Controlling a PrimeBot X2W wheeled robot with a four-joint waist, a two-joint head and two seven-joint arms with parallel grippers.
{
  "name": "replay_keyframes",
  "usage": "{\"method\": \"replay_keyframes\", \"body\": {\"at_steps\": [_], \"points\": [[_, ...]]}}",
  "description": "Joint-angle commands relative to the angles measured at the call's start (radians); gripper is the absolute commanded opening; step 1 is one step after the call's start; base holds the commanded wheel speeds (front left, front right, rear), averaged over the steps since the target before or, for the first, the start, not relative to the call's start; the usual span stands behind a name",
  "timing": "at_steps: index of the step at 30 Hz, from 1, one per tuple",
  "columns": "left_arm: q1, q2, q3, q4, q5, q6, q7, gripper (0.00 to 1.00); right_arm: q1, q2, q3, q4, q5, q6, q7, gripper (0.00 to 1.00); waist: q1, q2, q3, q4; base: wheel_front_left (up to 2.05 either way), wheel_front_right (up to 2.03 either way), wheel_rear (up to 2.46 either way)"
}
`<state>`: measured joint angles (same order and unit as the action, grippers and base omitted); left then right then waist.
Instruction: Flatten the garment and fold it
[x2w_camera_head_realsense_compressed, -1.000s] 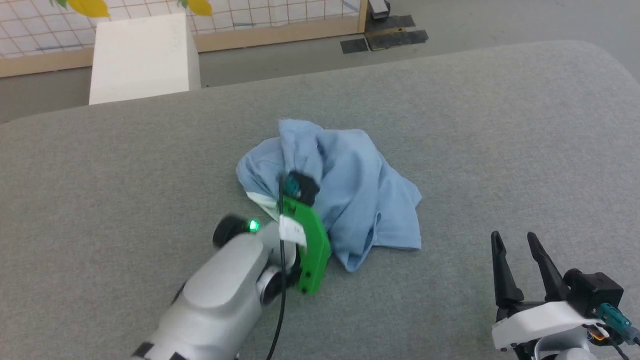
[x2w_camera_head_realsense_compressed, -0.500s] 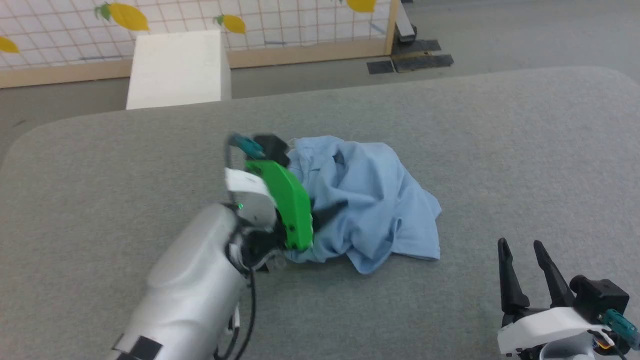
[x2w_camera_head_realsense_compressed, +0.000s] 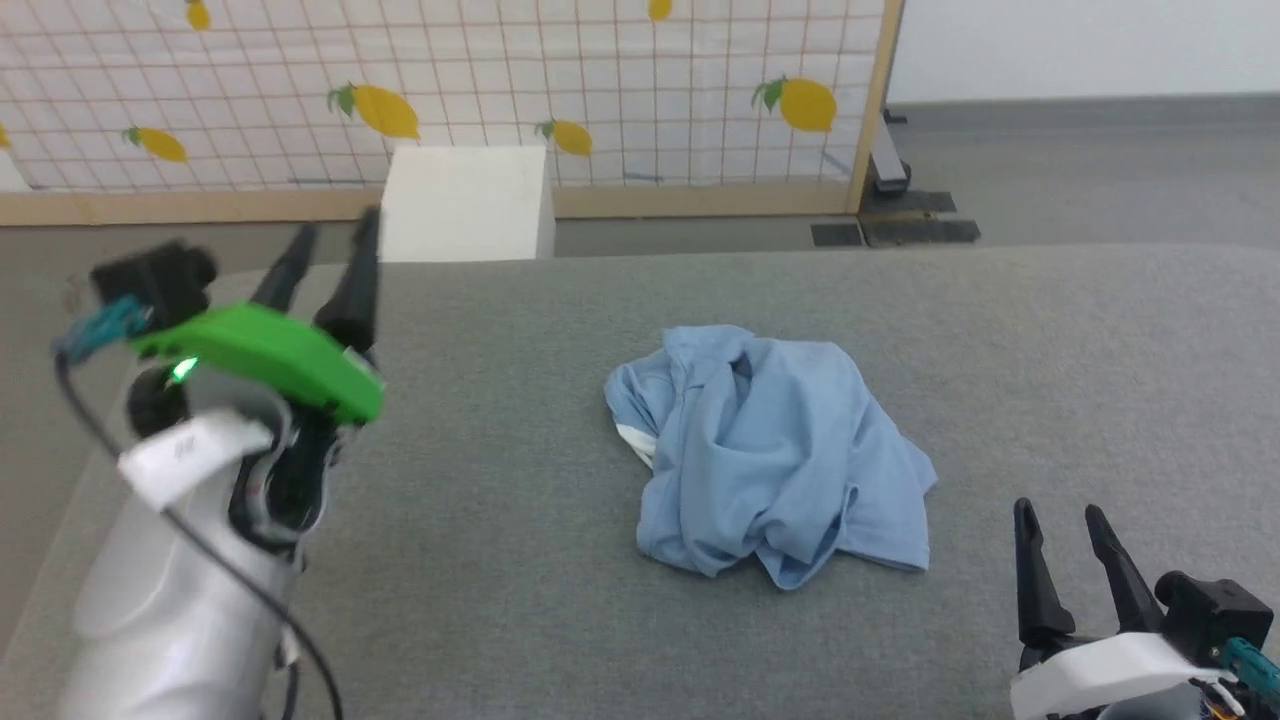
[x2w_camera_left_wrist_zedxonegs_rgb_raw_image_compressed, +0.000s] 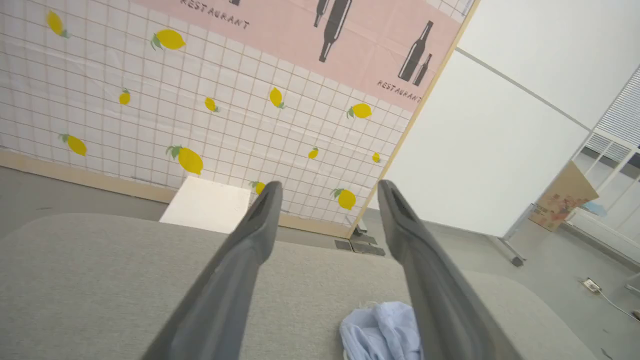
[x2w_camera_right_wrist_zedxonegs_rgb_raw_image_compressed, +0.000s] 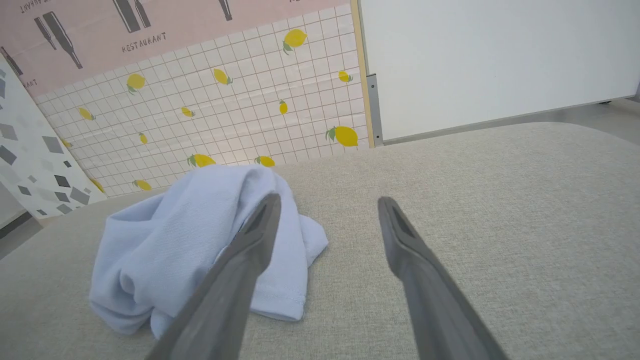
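Observation:
The garment (x2w_camera_head_realsense_compressed: 770, 455) is a light-blue crumpled heap in the middle of the grey padded table (x2w_camera_head_realsense_compressed: 1050, 350), with a white patch at its left edge. It also shows as the garment (x2w_camera_right_wrist_zedxonegs_rgb_raw_image_compressed: 200, 240) and as the garment (x2w_camera_left_wrist_zedxonegs_rgb_raw_image_compressed: 380, 332). My left gripper (x2w_camera_head_realsense_compressed: 330, 235) is raised over the table's left side, well to the left of the heap, open and holding nothing. From the left wrist, the left gripper (x2w_camera_left_wrist_zedxonegs_rgb_raw_image_compressed: 327, 192) points at the far wall. My right gripper (x2w_camera_head_realsense_compressed: 1060, 515) rests low at the front right, open and apart from the cloth; the right gripper (x2w_camera_right_wrist_zedxonegs_rgb_raw_image_compressed: 327, 205) is empty.
A white box (x2w_camera_head_realsense_compressed: 468, 203) stands on the floor behind the table's far edge. A lemon-patterned tiled partition (x2w_camera_head_realsense_compressed: 600, 90) with a wooden frame runs behind it. Grey floor lies to the far right.
My left gripper has let go of the garment and swung up and away to the left. The heap now lies free. The head camera has tilted up, shifting the whole picture.

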<state>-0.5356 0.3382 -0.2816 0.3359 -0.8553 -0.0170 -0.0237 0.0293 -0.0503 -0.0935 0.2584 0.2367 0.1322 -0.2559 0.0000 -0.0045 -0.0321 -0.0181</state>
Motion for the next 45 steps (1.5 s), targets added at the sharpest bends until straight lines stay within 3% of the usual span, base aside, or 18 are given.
{"method": "replay_keyframes", "body": {"at_steps": [1, 4, 12, 33, 40, 45], "points": [[0.047, 0.019, 0.007, -0.006, 0.037, 0.007, -0.059, 1.0, 0.017, 0.0, -0.005, 0.002, -0.007, -0.002, -0.006, 1.0, 0.0, 0.0045, -0.028, 0.027, 0.0, 0.0, 0.0], [0.134, 0.061, 0.004, -0.02, 0.124, 0.027, -0.174, 1.0, 0.02, 0.0, -0.014, -0.004, -0.01, -0.002, -0.006, 1.0, 0.0, 0.0045, -0.029, 0.037, 0.0, 0.0, 0.0], [0.296, 0.097, 0.013, -0.054, 0.228, 0.048, -0.233, 1.0, 0.008, 0.0, -0.005, -0.032, -0.031, -0.002, -0.006, 1.0, 0.0, 0.0045, 0.006, 0.031, 0.0, 0.0, 0.0], [0.448, -0.001, 0.086, -0.059, 0.309, 0.003, -0.238, 1.0, 0.018, 0.0, -0.004, -0.054, -0.068, -0.002, 0.003, 1.0, 0.0, 0.0045, 0.031, 0.005, 0.0, 0.0, 0.0], [0.442, -0.012, 0.123, -0.088, 0.322, -0.012, -0.238, 1.0, -0.137, 0.0, 0.032, -0.02, -0.106, -0.002, 0.228, 1.0, 0.0, 0.0045, 0.078, 0.01, 0.0, 0.0, 0.0], [0.42, -0.009, 0.138, -0.109, 0.33, -0.027, -0.238, 1.0, -0.282, 0.0, 0.075, 0.034, -0.168, -0.002, 0.534, 1.0, 0.0, 0.0045, 0.126, 0.027, 0.0, 0.0, 0.0]]}}
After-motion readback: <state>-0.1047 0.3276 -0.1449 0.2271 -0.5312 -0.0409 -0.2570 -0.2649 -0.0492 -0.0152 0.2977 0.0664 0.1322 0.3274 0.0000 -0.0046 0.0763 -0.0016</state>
